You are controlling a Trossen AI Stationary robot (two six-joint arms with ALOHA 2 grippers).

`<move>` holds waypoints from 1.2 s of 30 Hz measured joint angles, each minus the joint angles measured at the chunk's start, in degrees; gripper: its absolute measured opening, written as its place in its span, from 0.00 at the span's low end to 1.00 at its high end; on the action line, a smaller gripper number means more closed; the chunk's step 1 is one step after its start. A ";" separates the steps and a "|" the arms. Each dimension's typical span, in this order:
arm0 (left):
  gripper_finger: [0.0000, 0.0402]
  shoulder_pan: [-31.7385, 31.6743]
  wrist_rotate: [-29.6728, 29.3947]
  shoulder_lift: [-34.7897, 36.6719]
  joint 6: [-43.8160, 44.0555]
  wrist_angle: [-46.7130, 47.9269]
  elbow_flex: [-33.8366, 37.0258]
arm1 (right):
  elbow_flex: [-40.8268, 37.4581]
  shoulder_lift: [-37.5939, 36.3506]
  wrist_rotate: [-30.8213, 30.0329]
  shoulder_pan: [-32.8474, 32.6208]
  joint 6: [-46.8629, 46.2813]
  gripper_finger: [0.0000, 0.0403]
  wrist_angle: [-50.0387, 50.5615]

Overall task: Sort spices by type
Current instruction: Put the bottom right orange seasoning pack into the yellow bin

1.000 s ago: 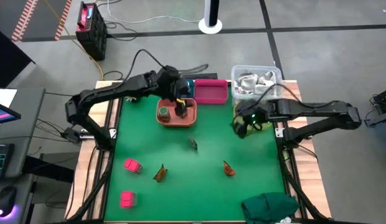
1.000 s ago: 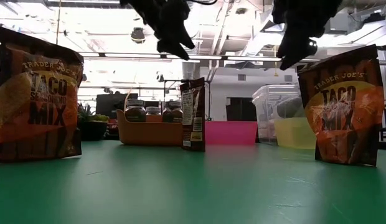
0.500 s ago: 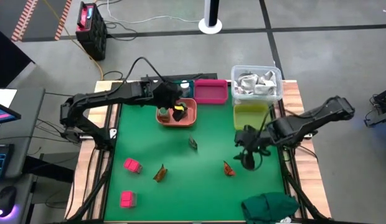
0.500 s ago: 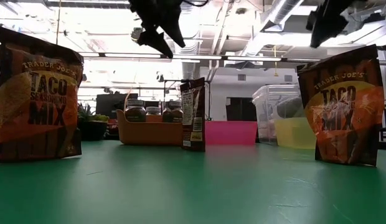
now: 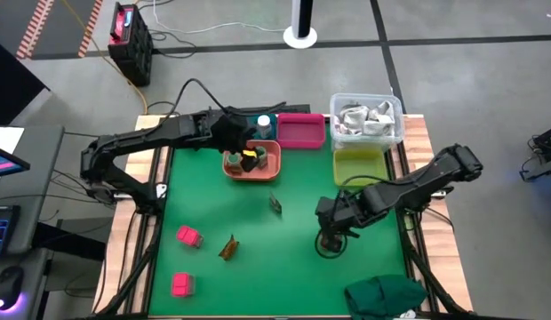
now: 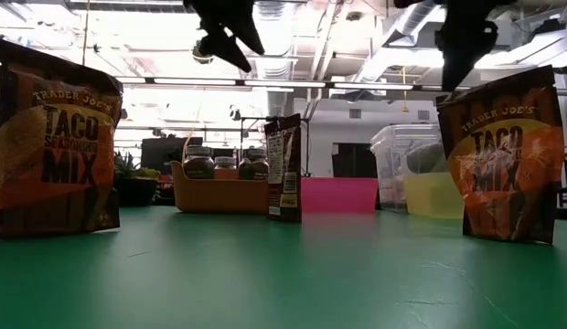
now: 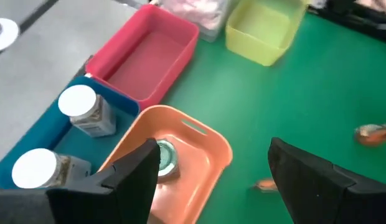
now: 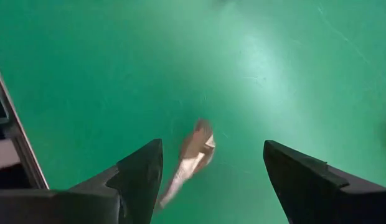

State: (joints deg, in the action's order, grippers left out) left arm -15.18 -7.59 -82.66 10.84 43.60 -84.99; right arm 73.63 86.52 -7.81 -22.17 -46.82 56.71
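Worktop [image 5: 284, 258], covered in green, fills the middle of the high view. Along its upper edge sit the bins: a clear tub [image 5: 367, 119] of crumpled wrappers at upper right, a yellow bin [image 5: 359, 164] just below it, a pink bin [image 5: 300, 131] to its left, a blue bin [image 5: 263, 124] holding white-capped jars [image 7: 81, 109], and an orange bin [image 5: 271, 164] left of centre.

Left gripper [image 5: 249, 158] hangs over the orange bin, its jaws spread wide and holding nothing; a dark green jar [image 7: 165, 158] stands in that bin below it.

Right gripper [image 5: 331, 233] hovers above the lower right of the green, jaws spread, directly over a brown-orange sachet [image 8: 192, 152] that lies between the fingertips in the right wrist view, apart from them.

Two more sachets stand free: one at centre [image 5: 275, 205], another lower left of centre [image 5: 228, 247]. Two pink blocks [image 5: 188, 236] sit at lower left, one above the other [image 5: 181, 284]. A green cloth [image 5: 382, 296] lies at the lower right edge.
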 joint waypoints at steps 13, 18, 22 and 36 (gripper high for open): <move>0.70 0.52 7.44 4.47 -2.67 -0.60 0.00 | 2.81 8.95 2.85 -0.11 -11.03 0.75 4.16; 0.70 2.06 7.52 4.47 -4.40 -0.99 0.00 | 2.81 11.69 5.30 0.26 -13.02 0.74 4.06; 0.70 3.30 7.51 4.33 -5.11 -1.00 0.00 | 2.81 13.12 8.81 0.59 -13.32 0.67 1.38; 0.66 4.28 7.27 6.80 -12.07 -5.44 2.92 | 2.79 10.61 13.52 10.35 -5.32 0.04 -0.18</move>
State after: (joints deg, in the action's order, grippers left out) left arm -10.89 -0.33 -75.86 -1.23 38.16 -82.07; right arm 76.42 97.13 5.72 -11.83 -52.15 56.54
